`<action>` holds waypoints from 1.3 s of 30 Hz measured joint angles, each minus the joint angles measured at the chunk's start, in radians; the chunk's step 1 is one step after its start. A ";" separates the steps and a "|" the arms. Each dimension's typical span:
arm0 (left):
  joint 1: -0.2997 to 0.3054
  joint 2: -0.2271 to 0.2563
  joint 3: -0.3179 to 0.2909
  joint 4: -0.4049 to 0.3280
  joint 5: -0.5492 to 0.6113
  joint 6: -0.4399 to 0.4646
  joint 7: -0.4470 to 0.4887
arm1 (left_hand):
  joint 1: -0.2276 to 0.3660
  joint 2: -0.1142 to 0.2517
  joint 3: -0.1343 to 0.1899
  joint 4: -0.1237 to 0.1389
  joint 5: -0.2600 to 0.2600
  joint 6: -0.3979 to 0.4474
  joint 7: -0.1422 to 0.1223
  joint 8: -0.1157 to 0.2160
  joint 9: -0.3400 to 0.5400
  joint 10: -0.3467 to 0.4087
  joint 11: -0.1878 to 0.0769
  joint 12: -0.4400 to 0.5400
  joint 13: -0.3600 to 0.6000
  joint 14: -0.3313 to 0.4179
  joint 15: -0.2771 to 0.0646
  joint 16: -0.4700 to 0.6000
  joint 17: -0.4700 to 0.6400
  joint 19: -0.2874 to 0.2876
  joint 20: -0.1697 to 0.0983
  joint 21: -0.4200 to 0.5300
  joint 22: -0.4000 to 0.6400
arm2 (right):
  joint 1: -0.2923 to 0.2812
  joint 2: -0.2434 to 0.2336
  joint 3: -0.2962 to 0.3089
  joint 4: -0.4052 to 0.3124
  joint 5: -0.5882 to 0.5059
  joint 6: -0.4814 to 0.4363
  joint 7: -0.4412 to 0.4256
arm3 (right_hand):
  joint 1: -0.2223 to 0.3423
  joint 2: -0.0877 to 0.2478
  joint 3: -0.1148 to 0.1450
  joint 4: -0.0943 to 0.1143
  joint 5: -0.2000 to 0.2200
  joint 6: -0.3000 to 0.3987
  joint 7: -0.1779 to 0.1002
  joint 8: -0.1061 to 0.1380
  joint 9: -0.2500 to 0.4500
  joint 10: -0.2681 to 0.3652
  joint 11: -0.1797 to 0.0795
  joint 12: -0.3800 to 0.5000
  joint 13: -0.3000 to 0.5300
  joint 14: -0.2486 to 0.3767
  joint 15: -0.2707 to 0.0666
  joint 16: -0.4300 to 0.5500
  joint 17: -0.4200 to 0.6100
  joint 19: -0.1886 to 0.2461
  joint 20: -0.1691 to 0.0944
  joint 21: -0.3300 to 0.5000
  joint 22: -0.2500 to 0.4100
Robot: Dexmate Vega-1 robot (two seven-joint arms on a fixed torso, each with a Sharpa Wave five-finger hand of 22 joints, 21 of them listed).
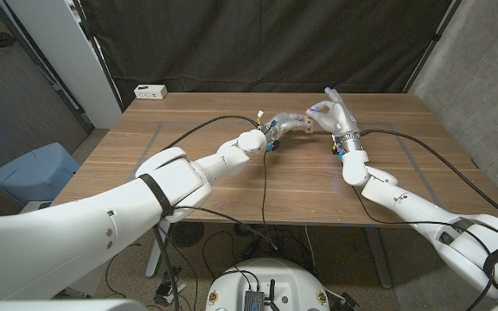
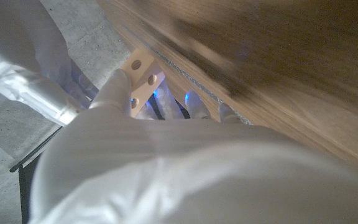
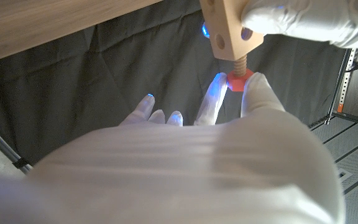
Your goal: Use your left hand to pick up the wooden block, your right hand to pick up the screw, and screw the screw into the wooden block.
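Observation:
My left hand (image 1: 289, 122) holds the pale wooden block (image 2: 143, 71) up above the far middle of the table; the block (image 3: 230, 28) has round holes in its faces. The screw (image 3: 239, 78) has a red head and a wooden threaded shaft that sits in a hole of the block. My right hand (image 1: 332, 112) pinches the red head between its fingertips (image 3: 257, 87). In the head view the two hands meet above the table, and the block and screw are mostly hidden between them.
A small white box (image 1: 150, 91) lies at the table's far left corner. Black cables (image 1: 206, 128) run over the wooden table (image 1: 232, 186) from both wrists. A dark curtain hangs behind the table, and a blue bin (image 1: 28, 173) stands on the floor at left.

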 measured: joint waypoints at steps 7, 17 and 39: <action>0.000 0.000 0.000 0.000 0.000 0.000 -0.001 | 0.000 0.000 -0.001 -0.001 0.000 0.000 0.000 0.000 0.000 0.000 0.000 0.000 0.000 0.000 0.000 0.000 0.000 0.000 0.000 0.000 0.000 | -0.002 -0.002 0.000 -0.001 0.001 0.000 0.001 | 0.000 0.000 0.000 0.000 0.000 0.000 0.000 0.000 -0.001 0.000 0.000 0.000 0.000 0.000 0.000 0.000 0.000 0.000 0.000 0.000 0.000; 0.000 0.000 0.001 0.000 0.000 -0.003 -0.002 | 0.000 0.000 -0.001 -0.001 0.000 -0.002 0.002 -0.001 0.000 0.000 0.000 0.000 0.000 0.000 0.000 0.000 0.000 0.000 0.000 0.000 0.000 | -0.004 -0.003 0.000 -0.003 0.002 -0.001 0.001 | 0.000 0.000 0.000 0.000 0.000 0.000 0.000 0.000 -0.002 0.000 0.000 0.000 0.000 0.000 0.000 0.000 0.000 0.000 0.000 0.000 0.000; 0.002 0.002 -0.001 0.000 -0.003 0.009 -0.003 | 0.000 0.000 -0.002 -0.002 0.002 -0.003 0.002 0.000 0.000 0.000 0.000 0.000 0.000 0.000 0.000 0.000 0.000 0.000 0.000 0.000 0.000 | 0.000 -0.001 -0.004 0.009 0.002 -0.002 0.006 | 0.000 0.000 0.000 0.000 0.000 -0.004 -0.004 0.000 -0.002 0.000 0.000 0.000 0.000 0.000 0.000 0.000 0.000 0.000 0.000 0.000 0.000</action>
